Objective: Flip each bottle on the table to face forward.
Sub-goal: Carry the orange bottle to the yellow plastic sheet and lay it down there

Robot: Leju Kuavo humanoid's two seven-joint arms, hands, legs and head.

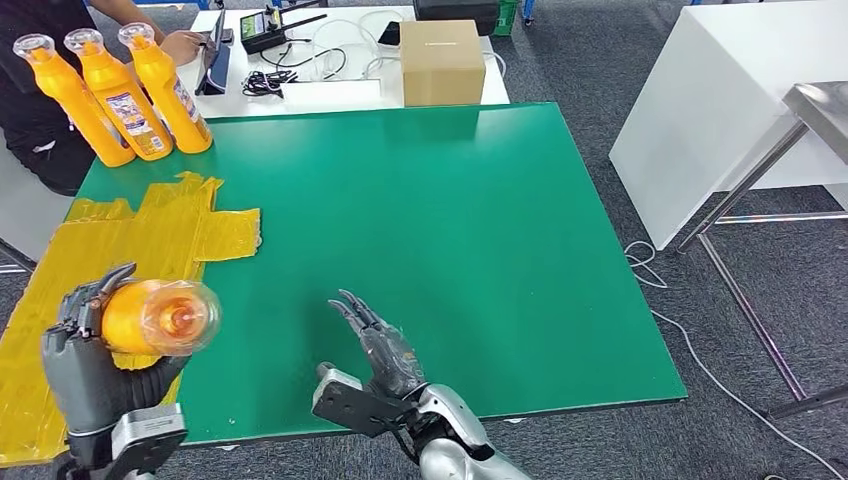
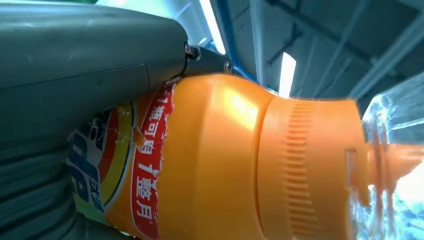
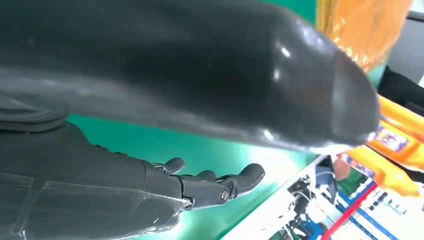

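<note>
The left hand (image 1: pixel 85 360) is gripping an orange bottle (image 1: pixel 150 318), clear cap toward the camera. The right hand (image 1: pixel 385 355) is hovering empty, fingers spread, over the green worktop (image 1: pixel 420 230). Three orange bottles (image 1: pixel 115 95) are standing at the far corner.

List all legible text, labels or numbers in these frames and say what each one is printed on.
"1整月": white characters on the red band of the label on the held orange bottle, gripped by the left hand.
White characters further along that red band: torn and partly hidden, not readable.
Blue letters on the same label: cut off by the hand, not readable.
Labels on the three standing bottles: too small to read.
Cardboard box: faint line, illegible.
</note>
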